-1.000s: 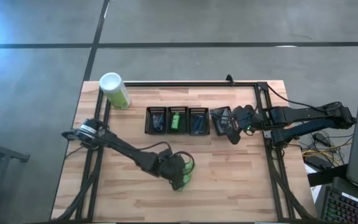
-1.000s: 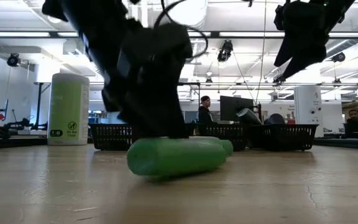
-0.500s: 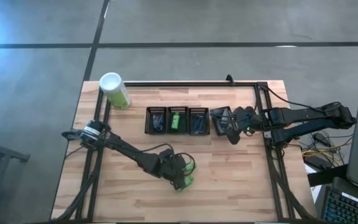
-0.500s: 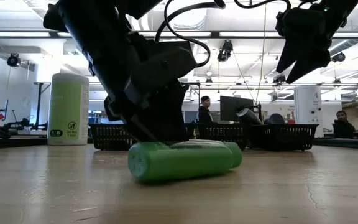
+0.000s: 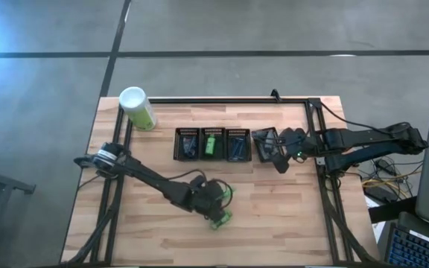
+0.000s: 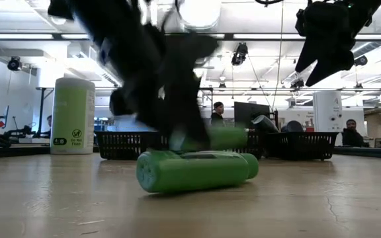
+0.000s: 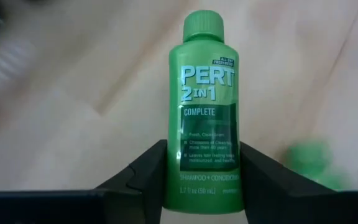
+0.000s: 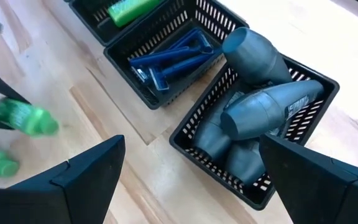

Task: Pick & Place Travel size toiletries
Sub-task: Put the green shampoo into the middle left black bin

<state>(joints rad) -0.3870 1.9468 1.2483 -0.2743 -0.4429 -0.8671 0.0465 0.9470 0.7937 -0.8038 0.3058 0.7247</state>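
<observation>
The left hand point(image 5: 213, 199) has its two dark fingers point(image 7: 145, 177) pressed against the sides of a green bottle point(image 7: 207, 112), gripping it near the base with the cap pointing away from the wrist. In the low view this bottle point(image 6: 213, 137) sits clear of the bench point(image 5: 274, 216), just above a second green bottle point(image 6: 194, 170) that lies on its side on the wood (the held bottle's label is readable only from the left wrist camera). From overhead, the lying bottle point(image 5: 220, 218) is in the middle of the bench's near half, with bare planks all around it and the bench edges well apart from it.

The right hand point(image 5: 277, 154) hangs over the rightmost bin, jaws spread wide and holding nothing. Its wrist camera looks down into the row: grey bottles point(image 8: 260, 106) heaped in a black mesh bin point(image 8: 191, 146), blue razors point(image 8: 169, 62) in the next, a green bottle in the one after. The high view adds the fourth bin point(image 5: 187, 144) and a tall pale-green canister point(image 5: 137, 108) near the far left corner. Only the low view shows people in the room beyond.
</observation>
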